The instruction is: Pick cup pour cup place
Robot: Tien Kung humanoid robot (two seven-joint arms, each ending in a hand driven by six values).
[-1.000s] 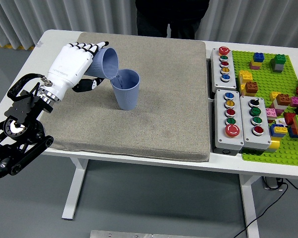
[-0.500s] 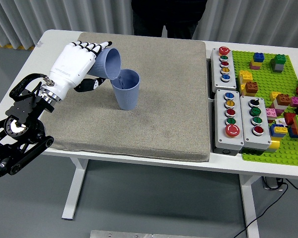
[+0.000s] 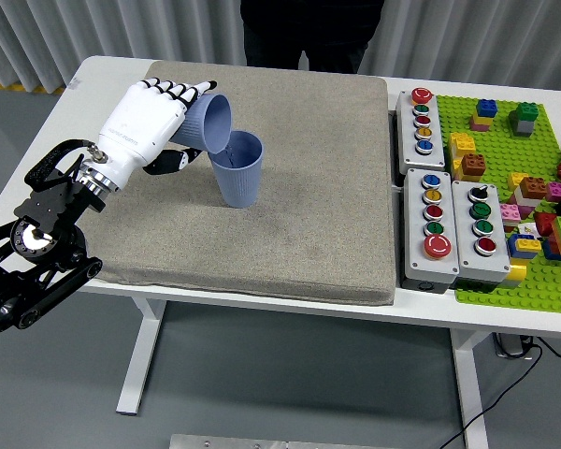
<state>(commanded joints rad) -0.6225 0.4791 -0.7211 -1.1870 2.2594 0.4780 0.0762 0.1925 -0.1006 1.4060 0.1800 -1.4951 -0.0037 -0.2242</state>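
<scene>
A blue cup (image 3: 237,168) stands upright on the grey mat (image 3: 290,224), left of its middle. My left hand (image 3: 154,120), white with a black arm, is shut on a second blue cup (image 3: 208,122). It holds this cup tipped on its side, mouth facing right and down, over the rim of the standing cup. The two cups nearly touch at the rims. My right hand is out of view.
Three grey button boxes (image 3: 444,220) lie right of the mat. A green baseplate (image 3: 533,271) with several coloured bricks fills the right edge. A person in dark clothes (image 3: 309,33) stands at the far side, hands not visible.
My left hand has shifted slightly to the right with the tipped cup. The standing cup has not moved.
</scene>
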